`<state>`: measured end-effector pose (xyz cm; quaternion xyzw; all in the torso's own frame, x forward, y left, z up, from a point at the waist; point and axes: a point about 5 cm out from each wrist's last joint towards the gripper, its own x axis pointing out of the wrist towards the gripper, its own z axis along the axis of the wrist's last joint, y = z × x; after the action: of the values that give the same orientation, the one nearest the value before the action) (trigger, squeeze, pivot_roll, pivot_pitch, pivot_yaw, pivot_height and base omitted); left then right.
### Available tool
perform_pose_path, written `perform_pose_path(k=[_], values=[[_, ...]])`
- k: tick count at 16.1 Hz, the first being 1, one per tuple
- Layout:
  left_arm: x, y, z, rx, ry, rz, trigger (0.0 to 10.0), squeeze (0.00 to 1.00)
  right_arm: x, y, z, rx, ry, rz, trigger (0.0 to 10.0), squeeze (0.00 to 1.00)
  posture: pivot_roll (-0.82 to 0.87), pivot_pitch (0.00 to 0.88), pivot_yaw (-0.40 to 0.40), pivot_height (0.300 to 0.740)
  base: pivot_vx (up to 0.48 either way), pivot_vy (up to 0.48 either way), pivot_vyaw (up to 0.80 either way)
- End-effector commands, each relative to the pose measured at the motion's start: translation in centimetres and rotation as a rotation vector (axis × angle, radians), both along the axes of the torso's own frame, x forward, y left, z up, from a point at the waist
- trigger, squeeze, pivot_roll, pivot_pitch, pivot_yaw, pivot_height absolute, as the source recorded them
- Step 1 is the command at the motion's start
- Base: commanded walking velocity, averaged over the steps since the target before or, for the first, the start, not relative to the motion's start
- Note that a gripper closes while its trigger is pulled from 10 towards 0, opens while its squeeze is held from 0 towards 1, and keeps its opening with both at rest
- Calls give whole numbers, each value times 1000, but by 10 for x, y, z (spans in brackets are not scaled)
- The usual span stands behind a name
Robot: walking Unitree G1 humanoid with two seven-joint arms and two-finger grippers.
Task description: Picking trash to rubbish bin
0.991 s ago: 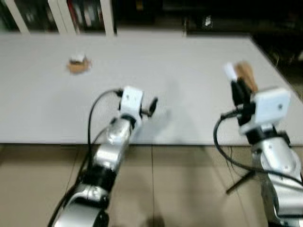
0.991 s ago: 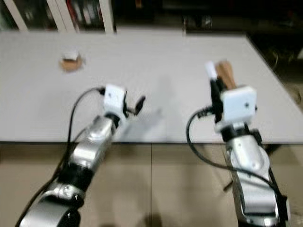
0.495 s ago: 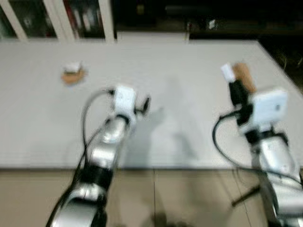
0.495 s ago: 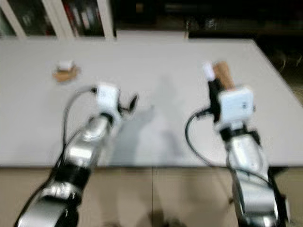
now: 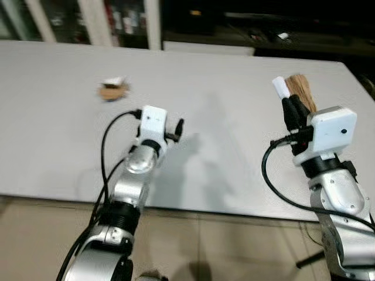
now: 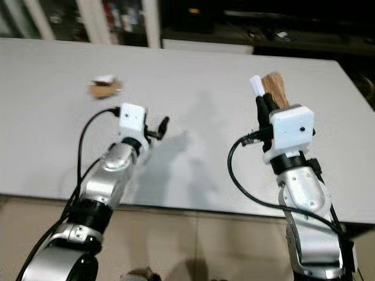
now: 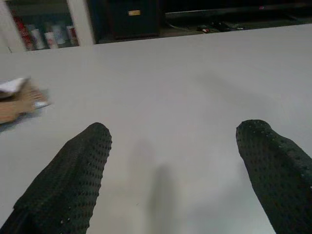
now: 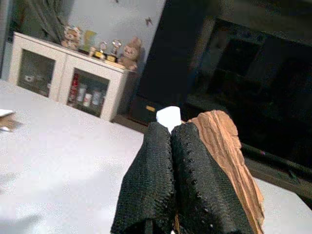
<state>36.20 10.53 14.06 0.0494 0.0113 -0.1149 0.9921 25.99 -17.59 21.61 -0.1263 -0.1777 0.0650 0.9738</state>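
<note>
On the far left of the grey worktop (image 5: 246,82) lies a scrap of brown-and-white trash (image 5: 113,89), well apart from both arms. The left gripper (image 7: 180,165) hovers low over the worktop, jaws wide apart and empty, aimed to the right of that scrap. It probably needs to swing left and straddle the scrap before closing. On the right, the right gripper (image 8: 171,146) is raised, jaws clamped on a brown crumpled piece with a white bit (image 6: 270,89); it should keep that grip firm until a bin comes in reach.
</note>
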Motion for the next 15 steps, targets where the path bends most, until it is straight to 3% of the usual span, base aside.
perform_pose_path(k=[1,6,10,15], values=[[0,6,-4,12,19,26,10000,0,-1,1,3,-11,-12,2,10000,0,153,91,-16,740,0,480,0],[1,6,-4,24,23,22,10000,0,0,0,4,-16,-15,-2,10000,0,154,88,-11,740,0,480,0],[0,0,-1,26,1,-41,10000,0,1,0,4,-20,-19,-7,10000,0,150,81,-8,740,0,0,0],[-2,0,-1,26,-11,-64,10000,0,0,0,5,-33,-22,-7,10000,0,150,81,-8,740,406,0,0]])
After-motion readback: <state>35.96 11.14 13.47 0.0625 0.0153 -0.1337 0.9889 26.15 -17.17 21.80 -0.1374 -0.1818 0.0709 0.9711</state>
